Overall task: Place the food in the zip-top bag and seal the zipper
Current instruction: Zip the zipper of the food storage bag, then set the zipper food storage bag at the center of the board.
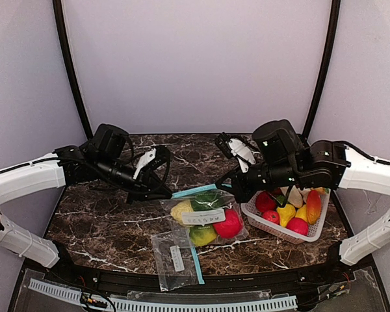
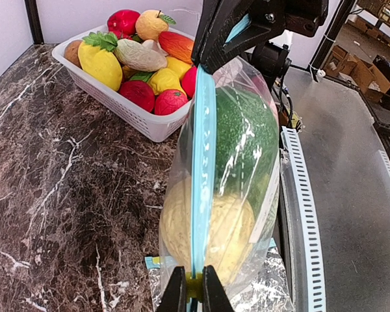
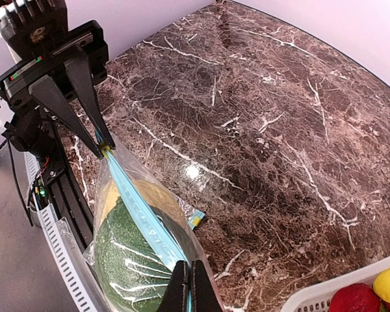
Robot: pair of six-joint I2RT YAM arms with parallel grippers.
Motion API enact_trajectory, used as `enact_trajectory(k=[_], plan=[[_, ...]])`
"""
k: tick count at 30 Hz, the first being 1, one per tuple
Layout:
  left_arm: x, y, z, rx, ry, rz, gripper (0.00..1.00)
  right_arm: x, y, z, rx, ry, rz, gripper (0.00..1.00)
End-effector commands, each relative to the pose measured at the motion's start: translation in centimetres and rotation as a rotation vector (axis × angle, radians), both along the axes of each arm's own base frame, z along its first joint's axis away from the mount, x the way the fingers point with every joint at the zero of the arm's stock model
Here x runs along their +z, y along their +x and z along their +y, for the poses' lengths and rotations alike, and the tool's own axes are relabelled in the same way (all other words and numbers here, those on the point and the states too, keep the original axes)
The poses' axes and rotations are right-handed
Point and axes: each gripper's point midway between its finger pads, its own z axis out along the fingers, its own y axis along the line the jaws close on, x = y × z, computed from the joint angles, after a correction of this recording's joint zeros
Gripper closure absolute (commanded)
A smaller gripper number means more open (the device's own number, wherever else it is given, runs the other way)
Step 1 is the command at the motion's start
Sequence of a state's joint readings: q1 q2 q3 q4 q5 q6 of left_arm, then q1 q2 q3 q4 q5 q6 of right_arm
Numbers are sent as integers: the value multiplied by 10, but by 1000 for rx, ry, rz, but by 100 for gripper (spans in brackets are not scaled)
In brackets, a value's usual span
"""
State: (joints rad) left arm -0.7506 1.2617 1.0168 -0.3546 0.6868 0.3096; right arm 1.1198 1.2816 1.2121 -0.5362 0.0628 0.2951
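Observation:
The zip-top bag (image 1: 208,218) hangs from both grippers over the table centre and holds food: a yellow piece (image 1: 181,210), a dark green one (image 1: 208,200), a red one (image 1: 229,224) and a green apple (image 1: 203,235). Its blue zipper strip (image 2: 203,162) is stretched between both grippers. My left gripper (image 2: 194,289) is shut on the yellow slider at the strip's left end. My right gripper (image 3: 188,286) is shut on the strip's right end. In the top view the left gripper (image 1: 172,193) and right gripper (image 1: 233,188) sit at the bag's two upper corners.
A white slotted basket (image 1: 266,224) with several more toy fruits (image 1: 287,211) stands right of the bag, under the right arm. A second, empty zip bag (image 1: 174,259) lies flat near the front edge. A perforated white rail (image 1: 182,302) runs along the front.

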Motion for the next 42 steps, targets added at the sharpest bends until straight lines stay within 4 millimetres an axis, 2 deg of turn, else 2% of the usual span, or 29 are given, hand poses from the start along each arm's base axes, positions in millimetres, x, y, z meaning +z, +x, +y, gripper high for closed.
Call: enact_trajectory(k=[1, 17, 27, 32, 34, 35, 36, 37, 39, 42], plan=[[-17, -2, 19, 40, 85, 51, 99, 5, 17, -30, -118, -38, -36, 100], [-17, 24, 37, 142, 116, 13, 99, 14, 17, -37, -130, -27, -52, 100], [-16, 37, 48, 212, 145, -30, 99, 18, 17, -34, -121, -23, -55, 100], [-11, 35, 45, 207, 113, -21, 99, 24, 16, -26, -100, 17, -56, 100], [-4, 29, 39, 173, 71, 8, 91, 29, 15, -15, -72, 61, -52, 100], [-1, 29, 37, 164, 57, 13, 76, 34, 15, -6, -56, 99, -55, 100], [3, 25, 34, 149, 36, 32, 68, 38, 16, 1, -43, 130, -55, 100], [9, 24, 32, 142, 18, 32, 52, 41, 14, 9, -18, 157, -52, 100], [19, 22, 30, 135, -21, 38, 36, 46, 17, 24, 2, 197, -54, 100], [39, 25, 33, 149, -101, 33, 25, 45, 28, 46, 5, 210, -58, 100]])
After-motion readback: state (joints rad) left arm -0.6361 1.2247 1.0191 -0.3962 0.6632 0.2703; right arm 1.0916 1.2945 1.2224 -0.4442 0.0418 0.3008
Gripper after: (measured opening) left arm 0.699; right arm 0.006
